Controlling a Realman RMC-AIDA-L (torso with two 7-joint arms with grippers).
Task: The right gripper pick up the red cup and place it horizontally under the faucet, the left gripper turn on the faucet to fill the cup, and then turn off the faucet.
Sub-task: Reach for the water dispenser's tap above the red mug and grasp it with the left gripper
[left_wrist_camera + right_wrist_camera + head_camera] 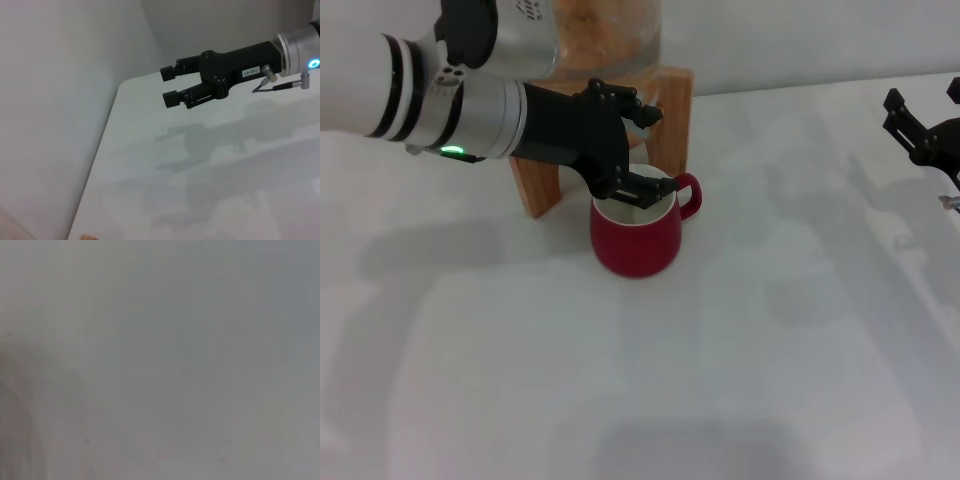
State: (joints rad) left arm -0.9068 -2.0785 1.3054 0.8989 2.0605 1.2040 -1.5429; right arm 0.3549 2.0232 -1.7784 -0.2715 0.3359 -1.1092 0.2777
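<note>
While the red cup (636, 238) stands upright on the white table (720, 380), just in front of the wooden stand (672, 120), the left gripper (645, 150) hangs directly above its open mouth. That gripper's black fingers (642, 187) are spread apart, one near the cup's rim and the other higher, close to the stand's front edge; they close on nothing that can be seen. The faucet itself is hidden behind the left gripper in the head view, so its lever position cannot be told. Above the stand sits the glass jar (605, 35), its contents pale orange. The cup's small loop handle (689, 195) points away from the left arm, toward the right gripper's side, and the cup's white inside is partly covered by the lower finger.

Well apart from the cup, at the far edge of the table, the right gripper (173, 85) hovers above the surface, clear of everything; the left wrist view shows its two fingers parted with an empty gap between them. Only a blank grey surface shows in the right wrist view.
</note>
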